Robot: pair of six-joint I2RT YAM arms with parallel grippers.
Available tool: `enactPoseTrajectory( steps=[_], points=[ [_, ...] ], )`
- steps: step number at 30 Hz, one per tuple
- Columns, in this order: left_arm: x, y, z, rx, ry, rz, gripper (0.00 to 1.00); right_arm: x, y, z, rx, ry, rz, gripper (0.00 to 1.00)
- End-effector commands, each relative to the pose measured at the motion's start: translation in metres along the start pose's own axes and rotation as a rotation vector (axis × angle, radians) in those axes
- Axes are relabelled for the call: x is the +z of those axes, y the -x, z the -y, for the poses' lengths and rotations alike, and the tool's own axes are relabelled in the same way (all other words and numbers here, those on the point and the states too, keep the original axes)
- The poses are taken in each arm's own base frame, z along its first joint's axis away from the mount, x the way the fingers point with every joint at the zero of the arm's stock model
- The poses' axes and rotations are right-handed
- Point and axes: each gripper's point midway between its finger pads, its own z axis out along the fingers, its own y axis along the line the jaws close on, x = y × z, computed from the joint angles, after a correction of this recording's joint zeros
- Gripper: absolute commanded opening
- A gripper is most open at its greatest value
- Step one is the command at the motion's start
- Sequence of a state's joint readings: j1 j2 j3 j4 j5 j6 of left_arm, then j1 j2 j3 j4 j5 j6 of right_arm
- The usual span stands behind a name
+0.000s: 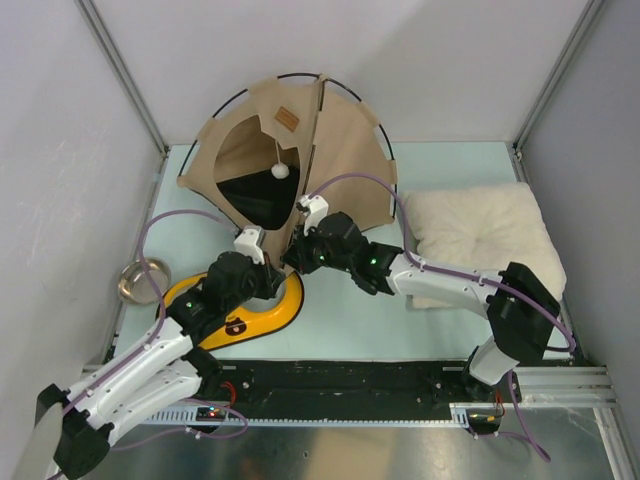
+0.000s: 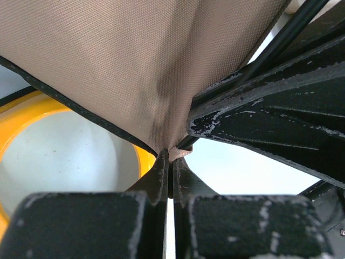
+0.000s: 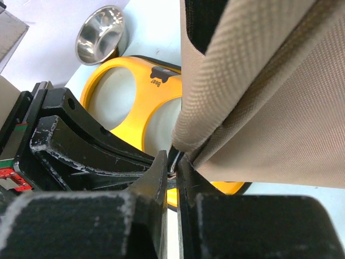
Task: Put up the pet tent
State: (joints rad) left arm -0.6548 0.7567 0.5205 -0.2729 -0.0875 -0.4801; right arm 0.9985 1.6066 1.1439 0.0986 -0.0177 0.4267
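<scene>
The tan pet tent [image 1: 340, 140] stands at the back middle of the table, its arched black poles [image 1: 300, 76] up, a brown label [image 1: 287, 116] near the top and a white pom-pom [image 1: 281, 171] hanging in the dark opening. My left gripper [image 1: 283, 268] is shut on the tent's lower front corner; the left wrist view shows the tan fabric [image 2: 140, 70] and a black pole end pinched at the fingertips [image 2: 170, 156]. My right gripper [image 1: 296, 256] is shut on the same corner from the right; the fabric hem [image 3: 253, 91] and pole end sit between its fingers [image 3: 177, 162].
A yellow double-bowl feeder [image 1: 262, 318] lies under both grippers at the front left. A steel bowl [image 1: 143, 279] sits at the left edge. A cream fluffy pillow [image 1: 478, 235] lies at the right. Grey walls enclose the table on three sides.
</scene>
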Motion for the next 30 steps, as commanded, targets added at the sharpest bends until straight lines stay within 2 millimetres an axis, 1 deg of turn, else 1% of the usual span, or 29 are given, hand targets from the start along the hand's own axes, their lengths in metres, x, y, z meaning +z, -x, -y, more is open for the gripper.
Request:
enactPoseTrajectory(
  steps=[1,4,10,16,22,27,30],
  points=[
    [-0.014,-0.019,-0.036,0.111,0.145,-0.080,0.00,-0.001,0.027,0.011,0.026,-0.015,0.040,0.00],
    [-0.016,-0.017,-0.036,0.122,0.141,-0.067,0.00,-0.003,0.024,0.002,0.068,0.042,0.015,0.00],
    [-0.017,-0.017,-0.038,0.134,0.144,-0.058,0.00,-0.008,0.026,-0.014,0.137,0.136,-0.012,0.00],
    [-0.016,-0.019,-0.039,0.134,0.136,-0.039,0.00,-0.014,0.036,-0.023,0.196,0.219,-0.017,0.00],
    [-0.019,-0.016,-0.037,0.141,0.107,0.021,0.00,-0.020,0.044,-0.038,0.211,0.320,-0.018,0.00],
    [-0.021,-0.014,-0.034,0.137,0.084,0.076,0.00,-0.019,0.046,-0.041,0.206,0.351,-0.013,0.00],
    [-0.022,-0.015,-0.029,0.136,0.062,0.101,0.00,-0.020,0.052,-0.038,0.216,0.358,0.004,0.00]
  ],
)
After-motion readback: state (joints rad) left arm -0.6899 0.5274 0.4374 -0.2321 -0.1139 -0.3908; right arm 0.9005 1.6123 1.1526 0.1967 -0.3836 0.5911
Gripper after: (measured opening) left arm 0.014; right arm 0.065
